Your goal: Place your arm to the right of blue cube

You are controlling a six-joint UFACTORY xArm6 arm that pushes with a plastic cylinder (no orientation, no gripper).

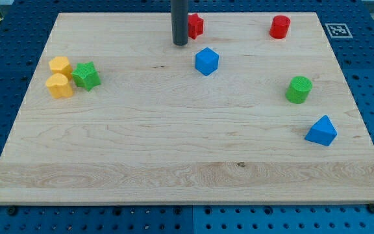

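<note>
right now the blue cube [206, 61] sits toward the view's top, a little right of centre on the desk [174, 149], standing free with nothing touching it. my tip [180, 43] rests up and to the view's left of it, near but apart, so i am on the wrong side for the task. there is no tool on this arm to open or shut, only the rod, and it holds nothing. just beside the rod on the view's right a red block [195, 25] peeks out, its shape partly hidden. further right along the top stands a red cylinder [280, 27]; lower on the right are a green cylinder [299, 90] and a blue pyramid-like block [321, 131]. far on the left two yellow blocks [60, 77] huddle with a green star-shaped block [86, 75]. i judge the approach step is in hand: next i should skirt round the cube, probably below it, and stop at its right without nudging it.
</note>
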